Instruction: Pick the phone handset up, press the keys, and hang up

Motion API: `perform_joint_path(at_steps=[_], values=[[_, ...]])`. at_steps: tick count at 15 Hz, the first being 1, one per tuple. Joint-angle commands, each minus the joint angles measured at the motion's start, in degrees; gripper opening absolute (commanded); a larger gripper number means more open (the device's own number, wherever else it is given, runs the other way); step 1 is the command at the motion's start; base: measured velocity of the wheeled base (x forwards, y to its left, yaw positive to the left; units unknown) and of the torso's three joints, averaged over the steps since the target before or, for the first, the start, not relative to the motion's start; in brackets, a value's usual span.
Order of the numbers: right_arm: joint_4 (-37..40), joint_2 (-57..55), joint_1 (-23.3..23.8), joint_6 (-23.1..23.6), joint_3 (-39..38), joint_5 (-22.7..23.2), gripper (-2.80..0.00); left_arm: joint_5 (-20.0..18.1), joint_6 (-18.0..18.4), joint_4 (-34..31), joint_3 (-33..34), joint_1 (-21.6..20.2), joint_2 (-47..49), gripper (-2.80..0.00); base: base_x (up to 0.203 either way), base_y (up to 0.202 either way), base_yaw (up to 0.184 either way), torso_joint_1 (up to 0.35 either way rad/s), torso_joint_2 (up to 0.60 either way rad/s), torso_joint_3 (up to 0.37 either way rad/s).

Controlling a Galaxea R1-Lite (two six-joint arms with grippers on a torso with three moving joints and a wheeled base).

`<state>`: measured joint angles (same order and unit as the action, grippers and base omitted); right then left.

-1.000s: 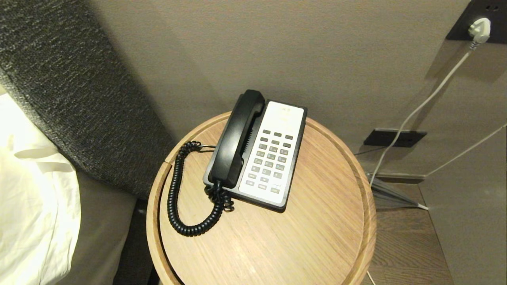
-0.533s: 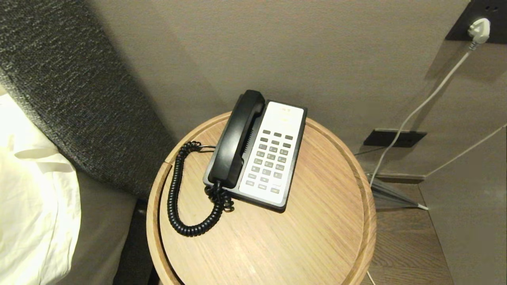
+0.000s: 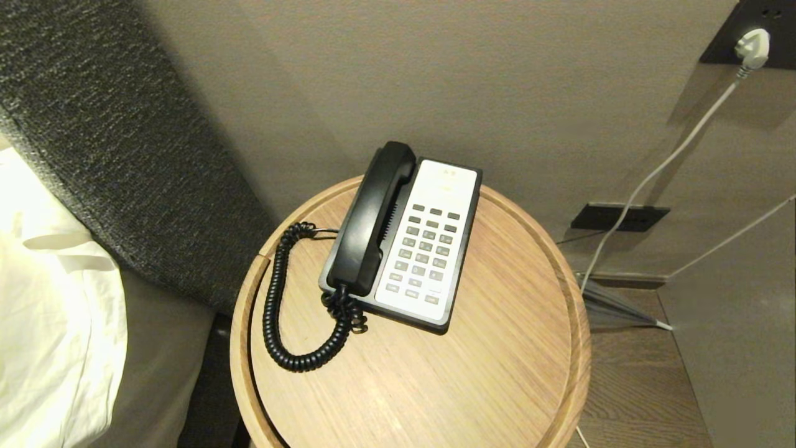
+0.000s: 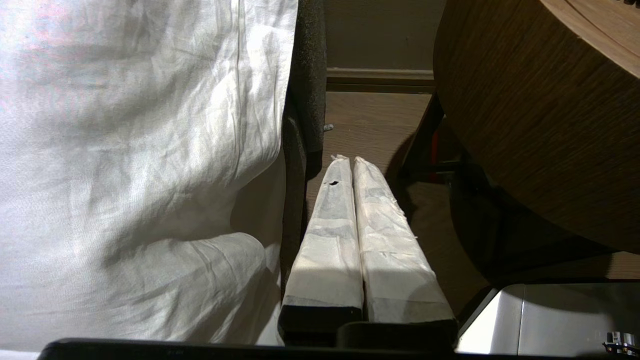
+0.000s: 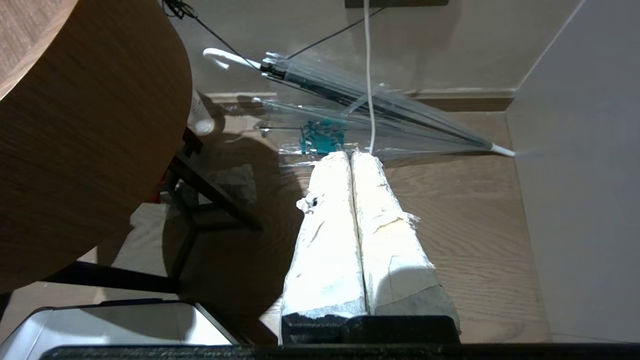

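Handset [image 3: 372,219] seated in its cradle on the left side of the phone base [image 3: 429,242], lying along the base's length, earpiece end toward the wall. Black coiled cord [image 3: 280,298] leaves the handset's near end, bunches just beside the base's near left corner, then loops out over the table [image 3: 497,348] toward its left rim and back up to the base's left edge. Base has a white face with rows of grey keys [image 3: 426,249], black surround; it sits on the far half of the round wooden table, turned slightly clockwise. Neither arm appears in the head view. Left claw [image 4: 349,160] hangs low beside the table, over dark wood floor, in the gap between the white bedsheet [image 4: 140,150] and the table's curved wooden side [image 4: 540,140]; its two white-wrapped fingers [image 4: 330,235] are pressed together along their whole length, nothing between them. Right claw [image 5: 350,155] is low on the table's other side, over wood floor, fingers [image 5: 330,250] likewise white-wrapped and pressed together, holding nothing. Just beyond its tips a folded clear umbrella [image 5: 370,105] lies on the floor along the wall, white cable [image 5: 369,75] running down across it. In the head view a white plug [image 3: 752,46] sits in a dark wall socket at upper right, and a dark grey headboard [image 3: 112,155] stands at left, behind the bedding
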<state>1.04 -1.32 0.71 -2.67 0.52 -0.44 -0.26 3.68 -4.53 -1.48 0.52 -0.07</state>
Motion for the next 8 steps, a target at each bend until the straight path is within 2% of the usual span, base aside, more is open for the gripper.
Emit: perform_joint_path(at_steps=[1, 5, 8], values=[[0.0, -0.3, 0.0, -0.1, 0.0, 0.0, -2.8, -0.2, 0.3, 0.0, 0.0, 0.0, 0.1, -2.8, 0.0, 0.0, 0.0, 0.0, 0.0, 0.0], [-0.1, -0.3, 0.0, -0.1, 0.0, 0.0, -2.8, 0.2, -1.1, 0.0, 0.1, 0.1, 0.1, -2.8, 0.0, 0.0, 0.0, 0.0, 0.0, 0.0], [0.0, -0.3, 0.0, -0.1, 0.0, 0.0, -2.8, 0.2, -0.9, 0.1, 0.1, 0.0, 0.1, -2.8, 0.0, 0.0, 0.0, 0.0, 0.0, 0.0]])
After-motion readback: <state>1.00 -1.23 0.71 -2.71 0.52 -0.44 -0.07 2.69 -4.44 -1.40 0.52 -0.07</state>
